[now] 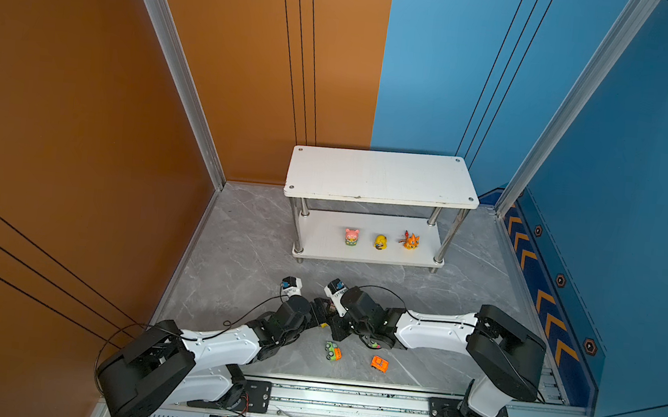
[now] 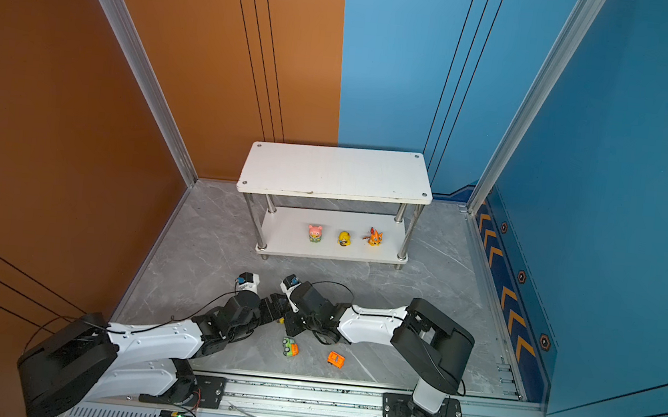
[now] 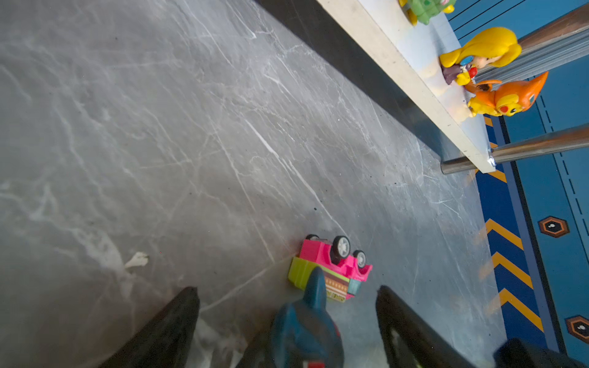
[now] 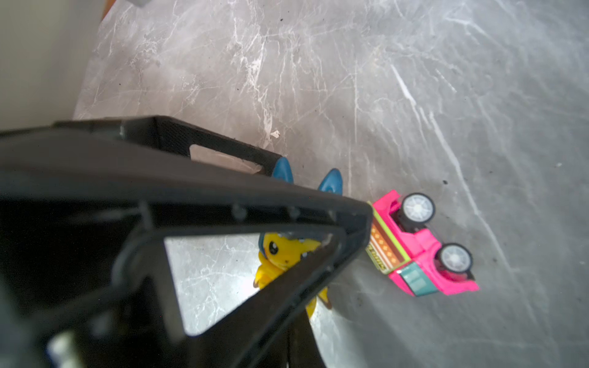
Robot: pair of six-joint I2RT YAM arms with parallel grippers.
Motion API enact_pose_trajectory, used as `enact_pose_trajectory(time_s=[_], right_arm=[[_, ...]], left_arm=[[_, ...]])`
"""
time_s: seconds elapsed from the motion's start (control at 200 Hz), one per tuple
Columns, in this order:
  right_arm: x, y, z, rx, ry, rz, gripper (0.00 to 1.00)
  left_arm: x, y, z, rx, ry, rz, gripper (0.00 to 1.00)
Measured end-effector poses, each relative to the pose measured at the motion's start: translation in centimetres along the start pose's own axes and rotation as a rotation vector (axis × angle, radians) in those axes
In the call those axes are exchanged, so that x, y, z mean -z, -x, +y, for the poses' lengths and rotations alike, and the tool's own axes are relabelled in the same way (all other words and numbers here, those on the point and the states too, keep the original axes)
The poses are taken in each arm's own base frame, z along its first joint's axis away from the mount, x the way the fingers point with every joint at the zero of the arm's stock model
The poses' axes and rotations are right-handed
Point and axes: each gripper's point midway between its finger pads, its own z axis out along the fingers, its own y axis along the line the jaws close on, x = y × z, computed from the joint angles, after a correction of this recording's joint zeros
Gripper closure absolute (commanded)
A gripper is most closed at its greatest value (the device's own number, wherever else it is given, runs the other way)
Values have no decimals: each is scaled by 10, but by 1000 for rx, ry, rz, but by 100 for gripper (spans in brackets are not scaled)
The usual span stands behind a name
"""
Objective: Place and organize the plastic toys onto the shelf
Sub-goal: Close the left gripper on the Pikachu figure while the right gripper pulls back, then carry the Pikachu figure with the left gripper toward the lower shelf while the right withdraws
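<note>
Your left tool [image 3: 287,291] stands with jaws apart, either side of the yellow blue-eared figurine [image 3: 302,331] held up by your right tool, just beside the pink car [image 3: 331,264] lying on its side. Your right tool [image 1: 338,330], close by, is pinched together. Three figurines [image 1: 380,242] line the lower board of the shelf [image 1: 320,242].

Blue-eared figurine [image 4: 280,255] mostly hidden; green-based figurine [image 3: 427,9] cropped

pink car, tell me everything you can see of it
Small plastic pink car with a lime-green end, a teal window, a patterned side stripe and black wheels with silver hubs. It lies on its side on the grey marble floor, apart from the shelf. A blue-eared figurine is held up close beside it; contact unclear.
</note>
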Motion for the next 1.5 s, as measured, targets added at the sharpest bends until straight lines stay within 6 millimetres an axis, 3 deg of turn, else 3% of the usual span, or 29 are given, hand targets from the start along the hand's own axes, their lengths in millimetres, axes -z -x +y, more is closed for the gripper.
enact_pose_trajectory(time_s=[0.085,0.22,0.29,0.355,0.451,0.681,0.916,1.061,1.096,1.307,1.412,1.502], right_arm=[[0,0,-1,-1,0,-2,100],[0,2,-3,-5,-2,-7,100],[0,2,-4,-6,-3,-8,100],[0,2,-4,-6,-4,-8,100],[0,0,-7,-10,-11,-3,100],[1,-20,-28,-29,-79,62,100],[1,-23,-31,-31,-90,77,100],[6,-21,-30,-33,-86,70,98],[10,-18,-29,-35,-78,61,95],[63,23,-31,-73,-21,-86,90],[98,46,-41,-94,-28,-186,89],[122,54,-48,-101,-41,-238,89]], left_arm=[[1,-3,0,3,-4,3,37],[4,-3,5,12,-4,-9,50],[4,-1,3,16,-11,-15,51],[4,-1,2,16,-14,-16,42],[2,-2,3,11,-10,-14,41],[-6,-6,-1,16,-32,-1,74],[-5,-4,-3,23,-46,2,81],[4,11,-16,-27,-88,-14,94],[7,15,-24,-58,-110,-15,100],[38,47,-89,-376,-290,-94,100],[50,53,-105,-589,-328,-156,100],[51,56,-112,-777,-321,-186,100]])
